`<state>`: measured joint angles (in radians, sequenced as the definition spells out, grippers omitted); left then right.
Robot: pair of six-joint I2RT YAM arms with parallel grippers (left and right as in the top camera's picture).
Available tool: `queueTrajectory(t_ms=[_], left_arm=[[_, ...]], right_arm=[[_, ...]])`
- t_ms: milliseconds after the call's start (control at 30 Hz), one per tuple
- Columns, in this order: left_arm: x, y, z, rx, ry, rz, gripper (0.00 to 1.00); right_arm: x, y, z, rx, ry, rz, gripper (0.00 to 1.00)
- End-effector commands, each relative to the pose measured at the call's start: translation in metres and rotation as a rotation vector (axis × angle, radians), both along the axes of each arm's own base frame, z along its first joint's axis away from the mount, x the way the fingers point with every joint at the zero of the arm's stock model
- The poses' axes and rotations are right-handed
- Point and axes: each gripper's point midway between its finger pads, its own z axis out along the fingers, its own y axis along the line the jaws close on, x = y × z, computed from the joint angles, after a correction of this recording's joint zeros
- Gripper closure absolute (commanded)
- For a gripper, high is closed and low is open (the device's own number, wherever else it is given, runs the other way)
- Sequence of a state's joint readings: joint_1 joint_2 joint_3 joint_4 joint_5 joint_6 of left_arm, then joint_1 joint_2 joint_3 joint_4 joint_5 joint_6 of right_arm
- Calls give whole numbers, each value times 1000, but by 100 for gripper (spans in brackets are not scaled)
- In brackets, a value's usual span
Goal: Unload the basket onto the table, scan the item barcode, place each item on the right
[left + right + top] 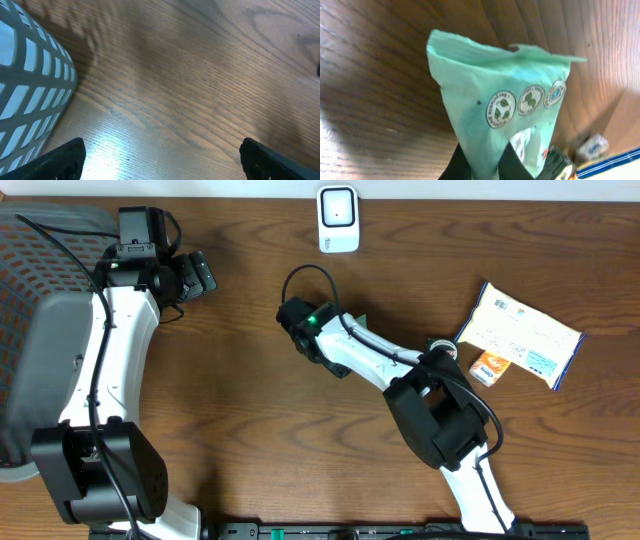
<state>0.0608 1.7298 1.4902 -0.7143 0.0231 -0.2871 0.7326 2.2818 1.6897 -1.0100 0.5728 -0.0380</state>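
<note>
- My right fingers are clenched on the lower end of a green pouch; a dark finger shows on each side of it.
- The pouch rises away from my right wrist camera, wrinkled, with its crimped top edge farthest off. Three round leaf badges sit in a row across its face. I can make out no barcode on the side I see.
- From overhead the pouch is over the middle of the bench, mostly hidden under my right arm, with only a green corner peeking out.
- A white scanner stands at the far edge of the bench, about midway along it and well apart from the pouch.
- A white package with blue trim lies flat near the right edge, and a small orange box sits just beside its near corner.
- My left fingers are released, spread wide over bare wood near the far left corner, grasping nothing.
- A grey mesh basket stands at the left edge, just beside my left fingers.
</note>
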Motion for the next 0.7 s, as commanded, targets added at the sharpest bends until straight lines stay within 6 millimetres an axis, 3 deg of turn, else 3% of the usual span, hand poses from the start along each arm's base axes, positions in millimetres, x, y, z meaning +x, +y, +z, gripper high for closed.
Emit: queueTrajectory(t_ms=[0,200,367,467,600,667], left_arm=[[3,1,12,17,-28,-8,2],[3,1,12,17,-28,-8,2],[3,1,12,17,-28,-8,3],[3,1,12,17,-28,-8,2],[3,1,12,17,-28,-8,2],[3,1,12,17,-28,-8,2]], right_arm=[[-15,4,-17,33,79,-24,99],[-29,41,18,273,197,-32,99],[-62,107,77,755,445,38,99],[-72,123,99,951,561,33,99],[-80,132,102,1132,721,38,99],[-80,130,92,1168,776,17,99]])
